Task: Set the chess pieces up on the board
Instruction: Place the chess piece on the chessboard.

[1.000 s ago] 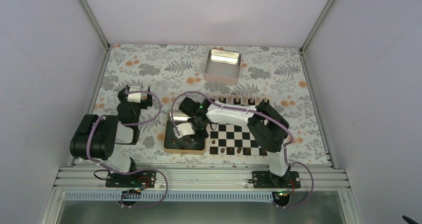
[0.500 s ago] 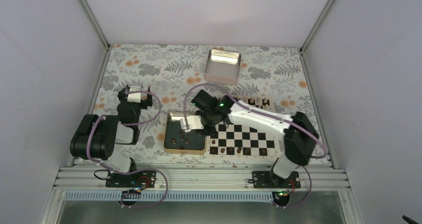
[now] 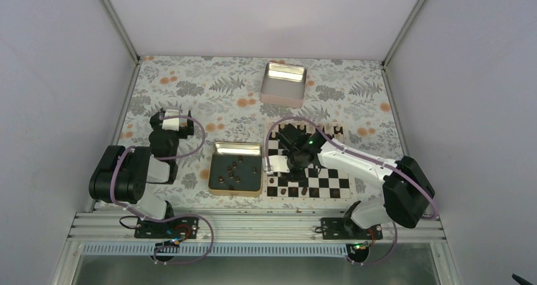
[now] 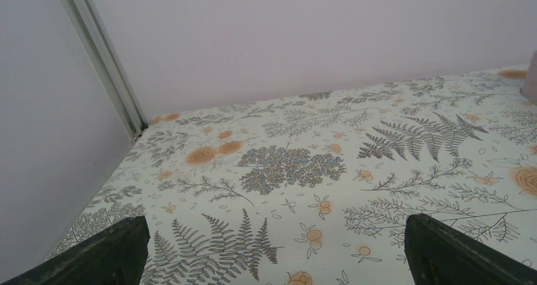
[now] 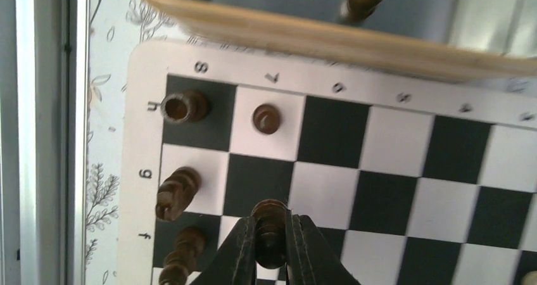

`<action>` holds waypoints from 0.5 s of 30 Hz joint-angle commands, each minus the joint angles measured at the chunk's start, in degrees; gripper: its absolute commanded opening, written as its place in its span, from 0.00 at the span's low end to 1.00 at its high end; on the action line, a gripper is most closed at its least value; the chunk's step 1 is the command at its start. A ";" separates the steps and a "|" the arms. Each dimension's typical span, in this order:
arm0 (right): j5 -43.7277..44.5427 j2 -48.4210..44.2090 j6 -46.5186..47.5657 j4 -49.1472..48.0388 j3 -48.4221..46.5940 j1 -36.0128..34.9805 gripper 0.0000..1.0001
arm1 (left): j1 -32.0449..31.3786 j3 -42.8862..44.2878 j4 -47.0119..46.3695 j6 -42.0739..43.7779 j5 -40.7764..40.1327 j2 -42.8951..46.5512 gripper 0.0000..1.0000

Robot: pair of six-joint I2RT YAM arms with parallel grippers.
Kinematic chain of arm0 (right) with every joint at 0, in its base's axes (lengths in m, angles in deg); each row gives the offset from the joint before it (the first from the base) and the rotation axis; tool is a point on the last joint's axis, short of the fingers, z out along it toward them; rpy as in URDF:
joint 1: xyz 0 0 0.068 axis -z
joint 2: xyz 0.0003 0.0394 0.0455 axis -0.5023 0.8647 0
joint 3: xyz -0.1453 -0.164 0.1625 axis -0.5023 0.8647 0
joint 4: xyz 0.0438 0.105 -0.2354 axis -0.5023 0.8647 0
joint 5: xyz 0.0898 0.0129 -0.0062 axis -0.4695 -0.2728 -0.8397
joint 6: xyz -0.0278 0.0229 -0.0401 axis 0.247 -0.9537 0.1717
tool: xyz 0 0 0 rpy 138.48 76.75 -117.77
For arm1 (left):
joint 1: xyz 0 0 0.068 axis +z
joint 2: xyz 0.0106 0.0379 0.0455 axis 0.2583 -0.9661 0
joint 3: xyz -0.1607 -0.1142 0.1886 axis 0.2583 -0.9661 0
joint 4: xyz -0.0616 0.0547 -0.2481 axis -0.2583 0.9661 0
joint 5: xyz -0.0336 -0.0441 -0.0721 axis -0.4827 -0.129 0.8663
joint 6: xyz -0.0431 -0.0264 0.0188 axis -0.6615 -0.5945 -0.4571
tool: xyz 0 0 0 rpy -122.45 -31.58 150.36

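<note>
- Right gripper (image 5: 271, 235): closed on one dark chess piece (image 5: 270, 214), pinched around its middle, above the board (image 5: 392, 139) near its h–f corner.
- Left gripper (image 4: 272, 259): open, empty, well apart from the board.
- Handling (judged): light, rigid, smooth turned wood that topples easily; grasp low on the stem and release upright.
</note>
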 commanded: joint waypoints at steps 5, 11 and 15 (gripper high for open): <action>-2.52 2.52 1.74 -4.19 4.74 0.64 0.08 | -0.15 0.27 -3.01 0.11 0.29 -0.55 1.00; -3.52 4.65 2.08 -5.94 4.78 0.72 0.09 | -0.15 0.25 -2.99 0.12 0.32 -0.53 1.00; -3.43 6.67 2.44 -6.05 4.06 0.68 0.09 | -0.15 0.25 -3.01 0.12 0.32 -0.54 1.00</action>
